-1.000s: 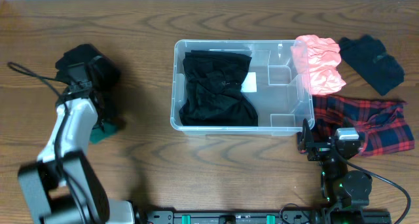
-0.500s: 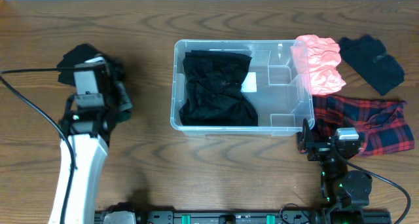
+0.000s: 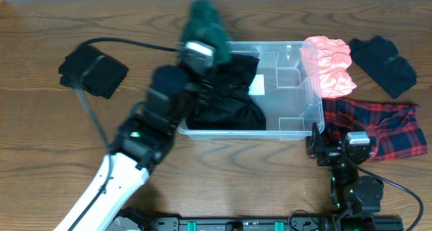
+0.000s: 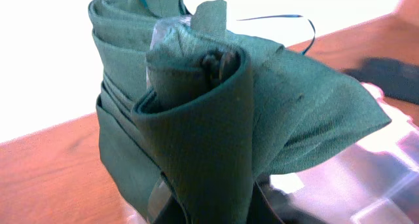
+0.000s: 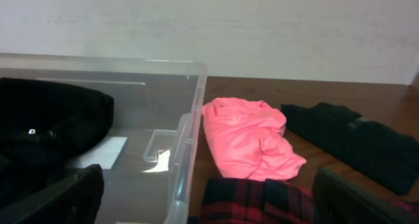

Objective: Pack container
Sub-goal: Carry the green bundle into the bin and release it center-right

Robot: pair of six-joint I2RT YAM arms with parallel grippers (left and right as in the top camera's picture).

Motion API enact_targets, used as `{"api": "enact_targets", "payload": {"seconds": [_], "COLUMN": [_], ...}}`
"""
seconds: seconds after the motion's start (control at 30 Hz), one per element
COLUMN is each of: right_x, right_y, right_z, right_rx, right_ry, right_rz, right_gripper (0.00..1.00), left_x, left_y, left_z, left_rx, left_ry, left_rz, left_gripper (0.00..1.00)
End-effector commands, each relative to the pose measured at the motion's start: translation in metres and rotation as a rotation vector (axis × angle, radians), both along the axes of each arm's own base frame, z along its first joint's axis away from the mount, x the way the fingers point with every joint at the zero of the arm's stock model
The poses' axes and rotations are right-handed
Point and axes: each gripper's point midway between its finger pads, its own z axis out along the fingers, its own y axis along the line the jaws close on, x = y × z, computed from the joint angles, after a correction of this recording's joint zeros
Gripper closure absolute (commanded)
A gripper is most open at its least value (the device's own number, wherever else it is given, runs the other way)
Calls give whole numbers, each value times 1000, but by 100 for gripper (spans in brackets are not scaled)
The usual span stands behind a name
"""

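On the far left of the table there's a black cloth (image 3: 93,71) lying by itself, well apart from everything else. Next over, the left arm (image 3: 138,140) stretches up and across toward the middle. The left fingers (image 4: 167,35) are clamped on a green cloth (image 4: 216,119), which wraps round them so much you barely see them. From overhead that green bundle is blurry and sits over the back left corner of the container (image 3: 295,96).

The container is in the middle of the table, long side facing the arms. A black garment (image 3: 229,103) fills its left half, and a white label (image 3: 256,86) peeks out next to it. The right half is bare plastic.

A pink cloth (image 3: 331,65) is bunched up right against the container's right rim. Beyond it, at the back right, is another black piece (image 3: 383,65). A plaid cloth (image 3: 378,126) is spread in front of those.

The right fingers (image 5: 62,194) are spread wide with nothing between them, parked low by the container's front right corner, near the edge of the plaid.
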Motion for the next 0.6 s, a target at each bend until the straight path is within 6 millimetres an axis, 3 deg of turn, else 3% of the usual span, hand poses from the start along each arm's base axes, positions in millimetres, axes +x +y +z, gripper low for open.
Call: {"api": "enact_targets", "payload": {"seconds": [0.0,0.03,0.3,0.57], "right_x": [0,0,0,0], "right_y": [0,0,0,0], "right_z": [0,0,0,0], "right_rx": [10,10,10,10], "right_ry": [0,0,0,0], "right_rz": [-2,-1,-1,-1], "right_gripper": [1,1,1,1], "left_x": [-5,-7,-17,-6], "left_y": [-42,-66,-140,-162], "left_z": [3,-9,-66,-92], "left_rx": [118,160,430,427], "left_ry": [-95,-105,-236,-242], "left_rz": [-148,-211,-465,-476], "left_gripper": [94,94,94,94]}}
